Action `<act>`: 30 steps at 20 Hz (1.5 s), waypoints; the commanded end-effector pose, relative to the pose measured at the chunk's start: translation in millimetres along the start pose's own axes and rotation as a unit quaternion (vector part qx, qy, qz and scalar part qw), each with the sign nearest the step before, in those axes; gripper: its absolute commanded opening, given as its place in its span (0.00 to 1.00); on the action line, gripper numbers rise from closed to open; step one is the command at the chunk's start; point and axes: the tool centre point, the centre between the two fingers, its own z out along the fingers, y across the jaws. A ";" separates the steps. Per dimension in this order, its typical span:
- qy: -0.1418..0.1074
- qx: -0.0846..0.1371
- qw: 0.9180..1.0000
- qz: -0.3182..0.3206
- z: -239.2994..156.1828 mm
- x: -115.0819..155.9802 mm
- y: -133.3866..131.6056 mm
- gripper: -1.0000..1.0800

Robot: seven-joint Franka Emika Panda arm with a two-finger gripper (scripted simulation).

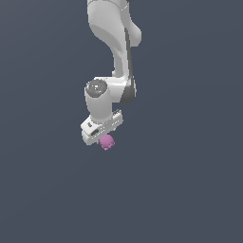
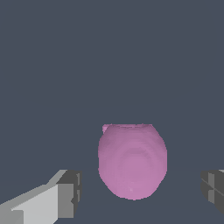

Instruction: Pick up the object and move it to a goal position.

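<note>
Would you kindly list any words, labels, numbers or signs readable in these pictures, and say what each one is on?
None: no readable text appears in either view.
The pink object is plain, with no print on it.
The gripper and its fingers carry no lettering.
The arm's joint cap has a few tiny greenish specks in the exterior view, too small to read as any sign.
The grey background is bare of markings.

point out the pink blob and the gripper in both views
pink blob (image 1: 107, 142), exterior view, its rounded body.
pink blob (image 2: 132, 162), wrist view, its front face.
gripper (image 2: 140, 190), wrist view, midway between fingertips.
gripper (image 1: 105, 140), exterior view, below the hand.
</note>
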 end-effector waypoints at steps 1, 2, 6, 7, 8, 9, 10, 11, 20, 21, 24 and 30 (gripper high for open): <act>0.000 0.000 1.000 0.000 4.7 -0.1 -0.4 0.96; 0.000 0.000 1.000 0.000 8.1 -0.3 -0.4 0.96; 0.000 0.000 1.000 -0.001 28.4 -0.7 -1.1 0.96; 0.000 0.000 1.000 -0.002 33.6 -0.8 -1.3 0.96; 0.000 0.000 1.000 -0.002 38.1 -1.0 -1.2 0.96; 0.000 0.000 1.000 -0.002 41.7 -0.8 -1.3 0.96; 0.000 0.000 1.000 -0.002 44.6 -0.9 -1.1 0.96; 0.000 0.000 1.000 -0.002 46.8 -0.8 -0.9 0.96; 0.000 0.000 1.000 -0.002 49.1 -0.4 -0.3 0.00; 0.000 0.000 1.000 -0.002 49.1 -0.4 -0.3 0.00; 0.000 0.000 1.000 -0.002 49.1 -0.4 -0.3 0.00; 0.003 -0.006 1.000 0.003 43.4 2.9 1.5 0.00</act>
